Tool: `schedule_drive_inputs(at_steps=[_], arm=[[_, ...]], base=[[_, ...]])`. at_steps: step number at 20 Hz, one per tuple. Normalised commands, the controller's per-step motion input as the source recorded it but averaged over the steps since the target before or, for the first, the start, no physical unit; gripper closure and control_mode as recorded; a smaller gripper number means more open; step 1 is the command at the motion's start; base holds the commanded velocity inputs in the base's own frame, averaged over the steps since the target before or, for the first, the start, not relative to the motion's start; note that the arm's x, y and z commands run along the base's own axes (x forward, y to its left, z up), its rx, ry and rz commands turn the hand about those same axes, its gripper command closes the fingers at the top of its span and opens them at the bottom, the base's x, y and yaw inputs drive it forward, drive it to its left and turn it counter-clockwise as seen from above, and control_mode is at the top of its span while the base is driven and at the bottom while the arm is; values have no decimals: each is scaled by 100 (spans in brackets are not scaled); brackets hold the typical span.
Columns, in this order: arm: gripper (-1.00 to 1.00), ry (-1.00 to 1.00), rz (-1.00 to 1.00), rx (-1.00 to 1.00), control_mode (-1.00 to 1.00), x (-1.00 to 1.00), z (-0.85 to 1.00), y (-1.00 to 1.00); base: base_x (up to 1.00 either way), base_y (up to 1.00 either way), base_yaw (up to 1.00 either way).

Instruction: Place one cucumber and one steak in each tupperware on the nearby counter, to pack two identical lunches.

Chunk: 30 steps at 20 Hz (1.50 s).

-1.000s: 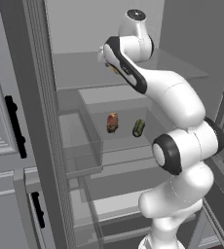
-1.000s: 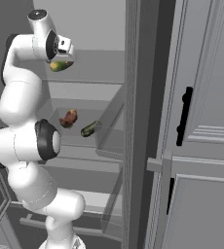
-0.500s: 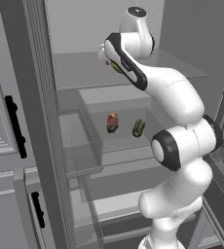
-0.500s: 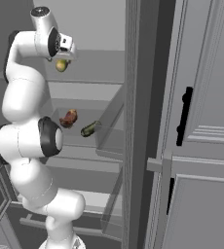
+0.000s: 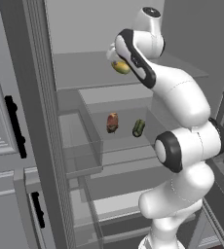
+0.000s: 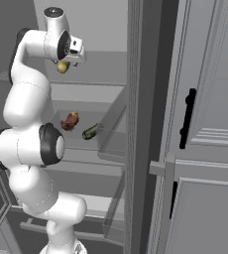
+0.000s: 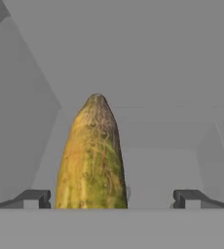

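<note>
While the white arm shifts right at the fridge's top shelf, its gripper (image 7: pixel 111 198) stands wide open around the yellow-green tapered cucumber (image 7: pixel 92 155), not yet pinching it.

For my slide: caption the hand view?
Open jaws straddle a yellow-green cucumber on a grey fridge shelf.

A yellow-green cucumber (image 7: pixel 92 155) lies on the upper fridge shelf. One shelf lower, a reddish steak (image 5: pixel 112 122) sits beside a darker green cucumber (image 5: pixel 139 127).
</note>
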Motion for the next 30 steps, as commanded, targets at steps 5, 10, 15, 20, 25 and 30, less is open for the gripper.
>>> schedule_drive_inputs(at_steps=[5,10,15,20,25,30], arm=[[-100,0,27,-2,-100,0,0,29],[-100,0,11,-1,-100,0,-4,0],[-100,0,0,-1,-100,0,-49,1],[-100,0,0,0,-100,0,-24,1],[100,0,0,0,-100,0,-3,2],[100,3,0,0,-100,0,0,0]], base=[[0,0,0],[0,0,0],[0,0,0],[0,0,0],[0,0,0],[0,0,0]])
